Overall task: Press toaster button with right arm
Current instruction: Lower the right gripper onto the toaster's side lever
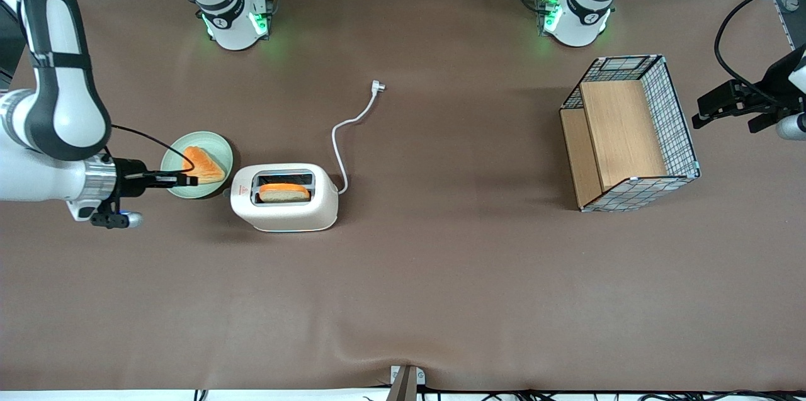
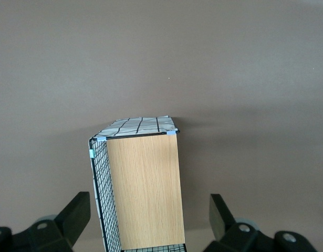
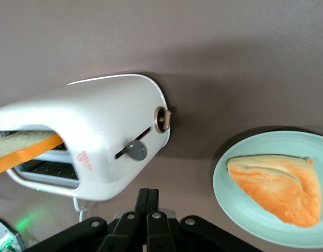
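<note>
The cream-white toaster lies on the brown table with a slice of bread in one slot. Its button is a small grey knob in a slot on the narrow end face that points toward my gripper, with a round copper-rimmed dial beside it. My right gripper is shut with nothing between its fingers. It hovers over the green plate, a short way from the toaster's button end and not touching it. In the wrist view the closed fingertips point at the toaster.
A wedge of toast lies on the plate beside the toaster. The white cord runs from the toaster's other end, farther from my right gripper, to a plug. A wire basket with wooden panels stands toward the parked arm's end.
</note>
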